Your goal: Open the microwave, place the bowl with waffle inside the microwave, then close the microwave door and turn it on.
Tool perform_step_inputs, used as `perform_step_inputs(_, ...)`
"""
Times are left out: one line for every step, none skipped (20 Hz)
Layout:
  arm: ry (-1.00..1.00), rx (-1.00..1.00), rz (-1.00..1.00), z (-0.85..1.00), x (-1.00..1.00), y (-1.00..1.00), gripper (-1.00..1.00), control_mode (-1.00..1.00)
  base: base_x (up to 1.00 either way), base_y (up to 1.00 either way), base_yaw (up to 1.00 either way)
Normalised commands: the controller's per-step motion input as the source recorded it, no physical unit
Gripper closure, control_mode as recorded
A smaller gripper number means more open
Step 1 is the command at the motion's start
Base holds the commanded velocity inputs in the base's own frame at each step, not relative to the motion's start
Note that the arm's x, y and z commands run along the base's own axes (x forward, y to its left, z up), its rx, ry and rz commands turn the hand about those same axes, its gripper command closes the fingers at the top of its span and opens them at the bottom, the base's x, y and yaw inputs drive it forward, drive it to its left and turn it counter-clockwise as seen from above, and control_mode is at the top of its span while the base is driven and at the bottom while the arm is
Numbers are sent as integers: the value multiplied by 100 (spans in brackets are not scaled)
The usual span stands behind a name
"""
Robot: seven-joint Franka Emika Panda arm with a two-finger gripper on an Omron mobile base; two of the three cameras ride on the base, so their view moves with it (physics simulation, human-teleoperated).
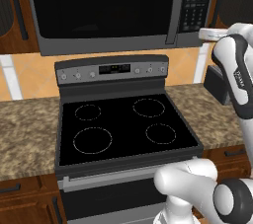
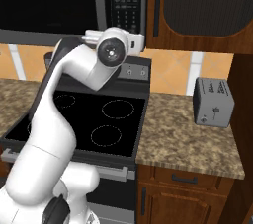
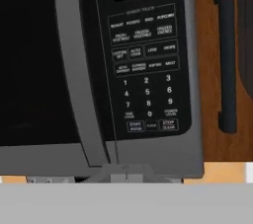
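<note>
1. Left base view shows the microwave (image 1: 113,11) mounted above the black stove (image 1: 123,124), between wooden cabinets (image 1: 15,11).
2. Its microwave door (image 1: 101,3), a dark glass panel in a grey frame, sits flush and shut across most of the front; the vertical grey handle (image 3: 74,70) runs just left of the keypad in the hand view.
3. At the right end is the black keypad strip (image 3: 146,70), with a lit display above rows of buttons.
4. On the speckled counter (image 2: 188,139) right of the stove stands a small grey toaster (image 2: 213,102), well apart from the microwave.
5. Raised beside the microwave's lower right corner, the white arm (image 2: 74,85) points its hand at the keypad.
6. Closed tight with nothing between its jaws, the gripper (image 2: 132,39) is close to the bottom of the keypad strip in the right base view; whether it touches is unclear.
</note>
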Motion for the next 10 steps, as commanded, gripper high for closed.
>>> perform_step_inputs(5,0,0,-4,46,-2,100,-100,0,0,0)
perform_step_inputs(3,0,0,-4,46,-2,100,-100,0,0,0)
perform_step_inputs(2,0,0,-5,49,0,100,-100,0,0,0)
perform_step_inputs(1,0,0,-4,49,0,100,-100,0,0,0)
perform_step_inputs(0,0,0,0,37,0,100,-100,0,0,0)
perform_step_inputs(0,0,0,0,29,0,100,-100,0,0,0)
perform_step_inputs(0,0,0,0,31,0,100,-100,0,0,0)
perform_step_inputs(0,0,0,0,36,0,100,-100,0,0,0)
perform_step_inputs(0,0,0,0,36,0,100,-100,0,0,0)
perform_step_inputs(0,0,0,0,37,0,100,-100,0,0,0)
